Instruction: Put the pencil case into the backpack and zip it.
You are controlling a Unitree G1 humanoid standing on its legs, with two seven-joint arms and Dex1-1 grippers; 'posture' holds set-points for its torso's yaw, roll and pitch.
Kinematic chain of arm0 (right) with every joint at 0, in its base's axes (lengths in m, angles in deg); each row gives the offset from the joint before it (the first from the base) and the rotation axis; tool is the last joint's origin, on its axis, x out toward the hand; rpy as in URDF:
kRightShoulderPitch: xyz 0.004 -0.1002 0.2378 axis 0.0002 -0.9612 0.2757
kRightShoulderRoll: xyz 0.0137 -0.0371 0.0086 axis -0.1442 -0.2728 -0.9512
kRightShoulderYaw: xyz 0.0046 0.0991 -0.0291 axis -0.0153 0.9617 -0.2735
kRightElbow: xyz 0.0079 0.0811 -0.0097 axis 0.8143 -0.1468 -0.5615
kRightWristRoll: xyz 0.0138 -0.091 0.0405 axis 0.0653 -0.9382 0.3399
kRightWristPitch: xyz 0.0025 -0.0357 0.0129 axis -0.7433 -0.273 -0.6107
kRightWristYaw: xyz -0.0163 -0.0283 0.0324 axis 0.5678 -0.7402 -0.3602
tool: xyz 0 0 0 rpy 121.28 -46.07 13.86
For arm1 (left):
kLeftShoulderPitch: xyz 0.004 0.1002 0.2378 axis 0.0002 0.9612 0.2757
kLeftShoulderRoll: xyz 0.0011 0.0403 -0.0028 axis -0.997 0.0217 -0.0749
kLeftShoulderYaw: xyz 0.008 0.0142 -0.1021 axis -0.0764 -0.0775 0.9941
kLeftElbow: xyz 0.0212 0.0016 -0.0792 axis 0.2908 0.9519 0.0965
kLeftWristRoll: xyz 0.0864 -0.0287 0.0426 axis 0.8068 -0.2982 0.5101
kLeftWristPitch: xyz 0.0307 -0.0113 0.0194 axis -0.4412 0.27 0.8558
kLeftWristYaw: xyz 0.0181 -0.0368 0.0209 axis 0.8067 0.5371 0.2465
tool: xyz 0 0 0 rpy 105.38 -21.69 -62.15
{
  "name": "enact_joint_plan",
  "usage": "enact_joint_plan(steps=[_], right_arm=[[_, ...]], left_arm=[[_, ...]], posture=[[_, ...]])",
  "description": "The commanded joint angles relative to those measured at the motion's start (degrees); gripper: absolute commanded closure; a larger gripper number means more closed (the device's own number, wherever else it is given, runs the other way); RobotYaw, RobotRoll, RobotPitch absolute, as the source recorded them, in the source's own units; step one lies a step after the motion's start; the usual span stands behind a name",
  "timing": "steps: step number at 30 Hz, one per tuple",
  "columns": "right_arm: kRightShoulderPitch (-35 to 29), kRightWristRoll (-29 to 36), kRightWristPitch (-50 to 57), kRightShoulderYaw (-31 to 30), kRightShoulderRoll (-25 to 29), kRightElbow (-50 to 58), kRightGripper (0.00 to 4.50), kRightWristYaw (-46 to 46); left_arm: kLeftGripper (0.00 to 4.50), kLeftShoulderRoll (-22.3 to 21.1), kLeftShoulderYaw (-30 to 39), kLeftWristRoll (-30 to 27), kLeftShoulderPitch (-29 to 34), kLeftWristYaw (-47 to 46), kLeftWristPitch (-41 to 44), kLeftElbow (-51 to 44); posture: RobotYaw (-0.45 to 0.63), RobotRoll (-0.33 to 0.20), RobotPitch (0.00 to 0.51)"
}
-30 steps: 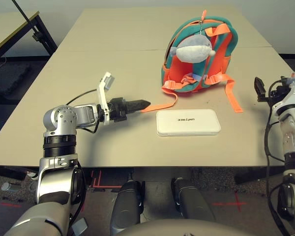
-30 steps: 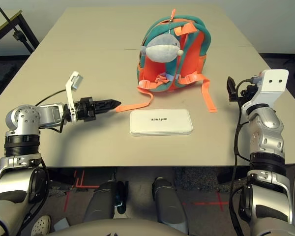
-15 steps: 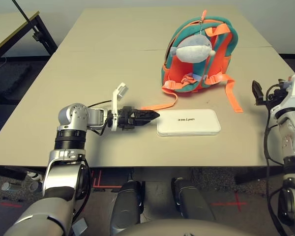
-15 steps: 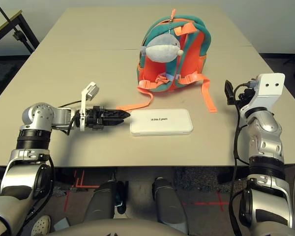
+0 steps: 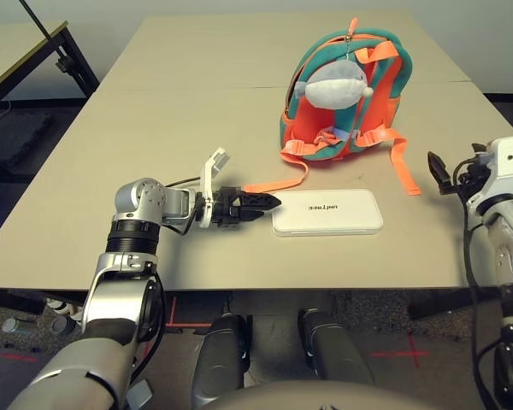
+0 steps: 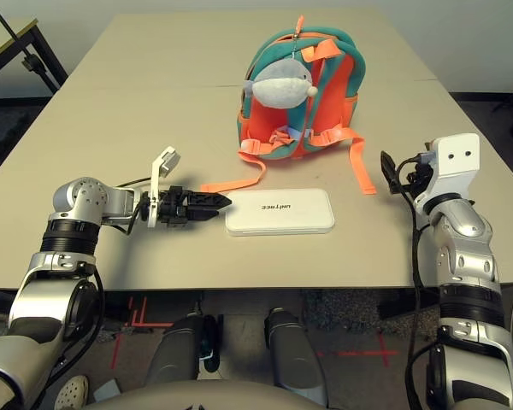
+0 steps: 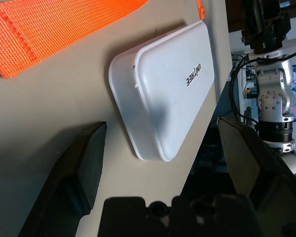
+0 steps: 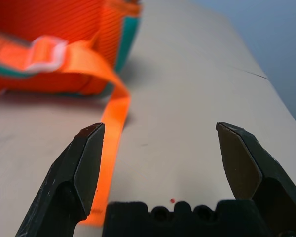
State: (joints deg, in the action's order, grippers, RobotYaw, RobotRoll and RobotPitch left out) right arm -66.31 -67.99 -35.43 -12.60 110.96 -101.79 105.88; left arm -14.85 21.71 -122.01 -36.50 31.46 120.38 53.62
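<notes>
**Left gripper closing in on the pencil case**

Beige table (image 5: 154, 120) is filling the frame; the left gripper (image 5: 268, 203) is advancing rightward, now just short of the pencil case (image 5: 327, 212) lying flat at centre, its fingers spread wide and holding nothing; the right gripper (image 5: 433, 166) is drifting inward at the right edge, also spread and empty; the backpack (image 5: 344, 94) is standing in the upper right, one orange strap (image 5: 278, 183) trailing toward the case; a grasp looks imminent, with packing and zipping still ahead.

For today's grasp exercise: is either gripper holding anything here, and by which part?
Nothing is held. The left gripper is open just short of the flat white plastic pencil case; the right gripper is open over bare table.
</notes>
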Motion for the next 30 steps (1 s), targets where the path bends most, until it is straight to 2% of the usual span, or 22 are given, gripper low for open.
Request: enact_joint_plan(steps=[1,4,13,23,30], right_arm=[[-2.19,-2.94,1.41,-4.3,2.46,3.28,0.2,4.29],[-3.38,-3.66,2.94,-6.82,3.81,5.6,0.96,7.43],[-5.4,-4.89,5.77,-10.73,4.99,7.55,4.46,13.28],[-6.63,-5.35,8.74,-13.98,5.72,11.19,4.46,18.65],[-6.6,-1.56,20.52,-16.06,3.79,18.41,4.46,21.38]], left_arm=[[0.0,0.54,-0.96,1.99,0.68,-0.31,-0.1,1.14],[0.0,0.91,-0.79,2.26,0.68,-0.31,-0.05,1.16],[0.0,1.4,-0.4,2.45,1.12,-0.04,0.3,0.35],[0.0,1.25,0.08,2.47,1.34,-0.05,1.55,-0.47],[0.0,1.26,-0.12,2.59,1.38,0.14,1.99,-0.71]], posture=[[-0.23,0.0,0.119],[-0.23,0.0,0.121],[-0.22,0.0,0.122],[-0.22,0.0,0.131],[-0.23,0.0,0.129]])
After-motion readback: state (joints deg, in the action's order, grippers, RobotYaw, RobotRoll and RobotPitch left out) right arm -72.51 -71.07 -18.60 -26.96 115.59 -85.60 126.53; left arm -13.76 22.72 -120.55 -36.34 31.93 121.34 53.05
